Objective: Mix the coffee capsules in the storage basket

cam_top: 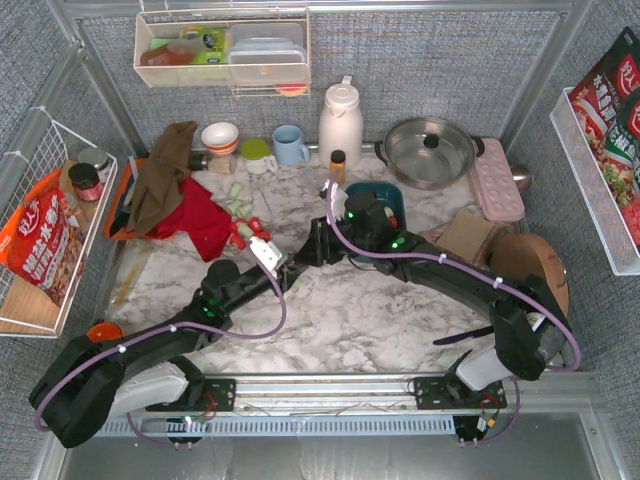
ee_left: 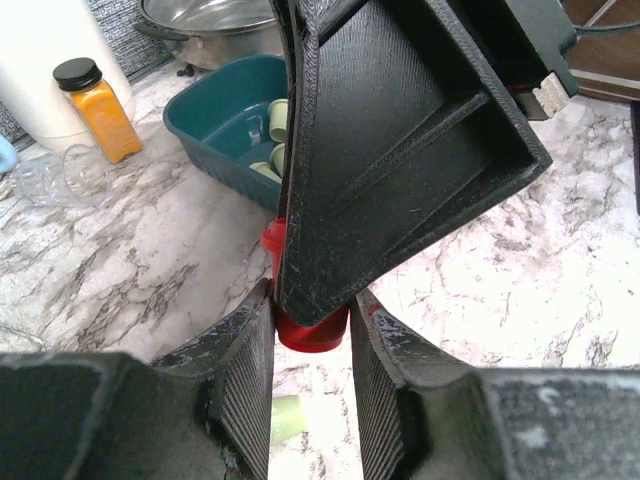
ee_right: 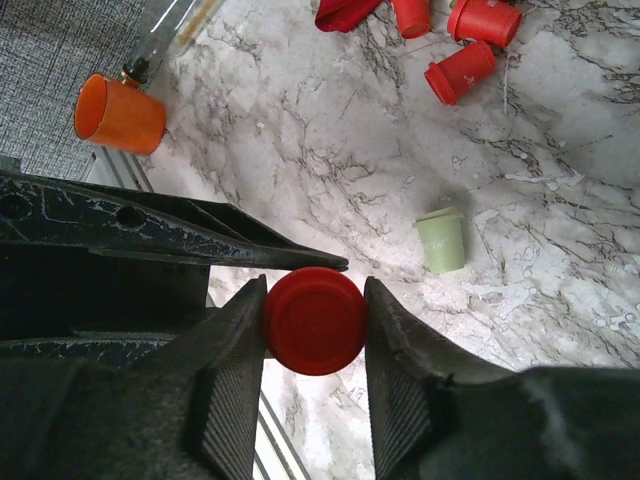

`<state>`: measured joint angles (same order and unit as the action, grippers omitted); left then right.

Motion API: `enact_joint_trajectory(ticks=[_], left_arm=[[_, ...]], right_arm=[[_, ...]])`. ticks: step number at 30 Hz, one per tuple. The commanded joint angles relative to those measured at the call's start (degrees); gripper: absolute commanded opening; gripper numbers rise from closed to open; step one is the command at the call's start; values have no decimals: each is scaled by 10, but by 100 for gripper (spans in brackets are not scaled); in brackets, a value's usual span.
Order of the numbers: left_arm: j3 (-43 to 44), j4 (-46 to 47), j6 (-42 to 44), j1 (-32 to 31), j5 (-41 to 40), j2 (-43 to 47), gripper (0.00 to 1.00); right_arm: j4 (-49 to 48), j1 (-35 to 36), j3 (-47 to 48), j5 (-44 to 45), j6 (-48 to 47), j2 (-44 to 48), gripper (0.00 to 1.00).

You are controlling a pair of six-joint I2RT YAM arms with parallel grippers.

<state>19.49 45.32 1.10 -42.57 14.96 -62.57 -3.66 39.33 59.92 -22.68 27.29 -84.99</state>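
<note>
— What are we gripping at this moment?

— We are pinching one red capsule [ee_right: 313, 320] with both claws at once. The right gripper [ee_right: 313, 300] is clamping it by its sides, and the left gripper [ee_left: 312, 300] is squeezing the same pod crosswise, well above the marble table [cam_top: 330, 320].

— What are we seeing lying nearest to it?

— A single mint capsule [ee_right: 441, 240] is sitting alone on the marble near the claws. Further off, loose red capsules [ee_right: 462, 72] are lying in a small cluster beside the red cloth [cam_top: 200, 220].

— And where are we finding the storage basket [ee_left: 220, 165]?

— It is standing behind the meeting claws, toward the back of the table, with the right arm reaching partly over it in the top view. Several pale pods [ee_left: 278, 120] are lying inside; we are making out mint ones and a red one in the part that shows.

— Anything past that?

— A bottle of orange powder [ee_left: 95, 110] is standing just beyond the basket, and a lidded steel pot [cam_top: 430, 150] is sitting near the back wall.
</note>
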Motion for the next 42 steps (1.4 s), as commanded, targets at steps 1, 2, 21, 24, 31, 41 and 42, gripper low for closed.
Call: enact_joint_trajectory(ticks=[1,2,21,24,31,41,42], left_arm=[[3,28,-2,0,-13,1,32],[3,27,-3,0,-17,1,35],[-56,-48,-76,0,-141,-7,99],[-37,-56,-95,0,-161,-54,99],[22,-71,-105,0,-166,-178,99],[65,-127,-84,0,-179,-245,96],[67,-138,-82,0,-183,-244,94]], right_arm=[[-18,0,3,-8,12,-4,33],[-17,0,4,-9,15,-5,31],[13,-113,20,372,-184,-37,31],[16,-155,42,371,-178,-91,40],[63,-195,96,319,-166,-159,75],[99,-196,73,292,-193,-110,85],[100,-196,69,286,-192,-102,85]])
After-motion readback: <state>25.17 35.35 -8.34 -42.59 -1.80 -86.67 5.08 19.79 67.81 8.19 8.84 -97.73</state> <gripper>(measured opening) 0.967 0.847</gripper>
